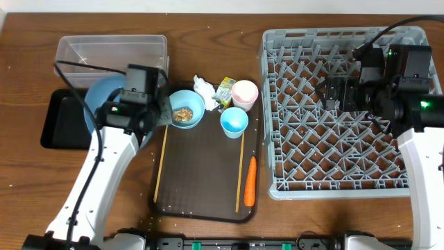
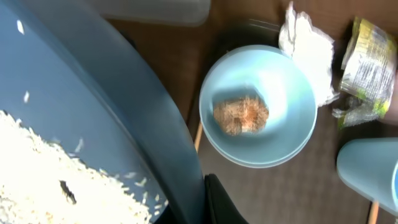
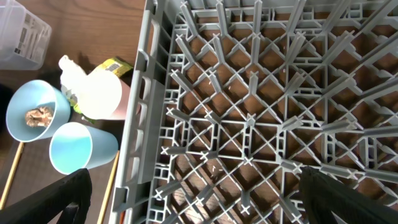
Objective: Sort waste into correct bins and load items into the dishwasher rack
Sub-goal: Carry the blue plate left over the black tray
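Note:
My left gripper [image 1: 161, 110] is shut on the rim of the large blue plate [image 2: 93, 112], which carries white rice [image 2: 43, 180] and is held tilted beside the clear tub [image 1: 114, 50] and over the black tray [image 1: 62, 118]. Just to its right is the small light-blue bowl [image 2: 258, 106] with a brown food lump [image 2: 241, 114]. My right gripper [image 3: 199, 205] hangs open and empty over the grey dishwasher rack [image 1: 333, 111]. The tissue [image 1: 204, 90], wrapper [image 1: 225, 89], pink cup [image 1: 244, 93], light-blue cup [image 1: 234, 122], carrot [image 1: 250, 181] and two chopsticks [image 1: 161, 163] lie on or beside the tray.
The dark-brown serving tray [image 1: 205, 173] lies between the two arms, with the rack right against its right edge. Stray rice grains speckle the wooden table [image 1: 28, 201] near the front.

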Available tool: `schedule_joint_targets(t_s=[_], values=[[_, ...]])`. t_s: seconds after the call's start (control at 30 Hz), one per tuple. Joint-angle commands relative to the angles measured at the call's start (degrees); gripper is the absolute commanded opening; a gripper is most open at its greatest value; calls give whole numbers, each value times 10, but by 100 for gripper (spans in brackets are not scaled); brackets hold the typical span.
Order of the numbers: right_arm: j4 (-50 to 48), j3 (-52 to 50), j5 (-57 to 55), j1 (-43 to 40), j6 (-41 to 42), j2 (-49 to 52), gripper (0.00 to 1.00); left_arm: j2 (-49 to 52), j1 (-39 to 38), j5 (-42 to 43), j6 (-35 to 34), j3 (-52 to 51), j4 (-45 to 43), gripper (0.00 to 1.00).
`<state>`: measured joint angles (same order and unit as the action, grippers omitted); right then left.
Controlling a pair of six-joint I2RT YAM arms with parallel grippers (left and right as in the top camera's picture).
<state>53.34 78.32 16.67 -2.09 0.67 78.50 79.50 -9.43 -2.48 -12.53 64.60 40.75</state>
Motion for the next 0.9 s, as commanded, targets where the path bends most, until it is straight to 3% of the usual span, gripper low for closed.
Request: schedule_joint_targets(t_s=[0.0, 0.43, 0.87], values=[[2, 10, -2, -5, 6, 3, 99, 3, 20, -5, 25, 14, -28, 6], [2, 10, -2, -5, 6, 3, 99, 61, 70, -5, 54, 14, -136, 6], [4, 10, -4, -5, 5, 3, 99, 61, 138, 13, 19, 14, -191, 6]])
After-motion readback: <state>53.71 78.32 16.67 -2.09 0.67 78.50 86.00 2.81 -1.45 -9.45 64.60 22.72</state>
